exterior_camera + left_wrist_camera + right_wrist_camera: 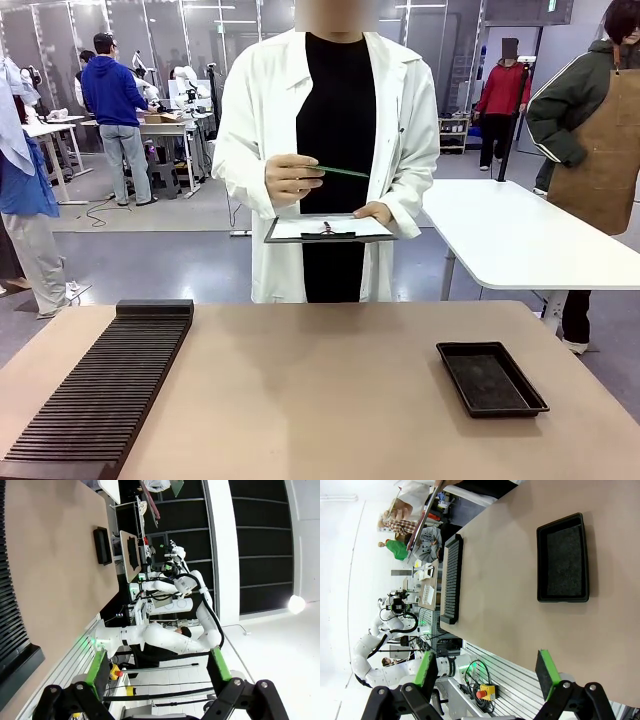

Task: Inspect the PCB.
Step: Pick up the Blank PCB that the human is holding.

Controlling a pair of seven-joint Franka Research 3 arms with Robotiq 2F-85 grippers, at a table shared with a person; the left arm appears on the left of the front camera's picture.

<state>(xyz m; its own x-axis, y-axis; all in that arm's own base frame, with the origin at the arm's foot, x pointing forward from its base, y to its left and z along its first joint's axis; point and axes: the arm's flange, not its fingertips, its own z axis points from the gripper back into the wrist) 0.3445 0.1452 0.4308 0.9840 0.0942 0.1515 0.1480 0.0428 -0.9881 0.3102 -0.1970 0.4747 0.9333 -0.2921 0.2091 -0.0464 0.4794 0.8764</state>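
The room beyond is an open workshop, with other people at benches and a white table (520,240) off to the right. My worktop (320,380) is plain tan. A person (330,110) in a white coat stands just past the middle of its far edge. A black slotted rack (100,395) runs along the left edge, from the near-left corner toward the far edge. A shallow black tray (490,378) lies near the right edge, in the near half, its dark liner showing.

The person carries a clipboard (330,229) flat on one hand (377,211). The other hand (292,180) holds the PCB (342,172) just above it, beyond the far edge and off the worktop. My left gripper (159,666) and right gripper (486,670) are both on my side, raised off the worktop, fingers spread wide with the pads bare, well apart from the PCB.

The PCB meets the front camera edge-on as a thin green sliver, so I can't read its surface. In the wrist views the person is cut off at the top edge and the PCB shows as a green piece at the top edge of the left one.
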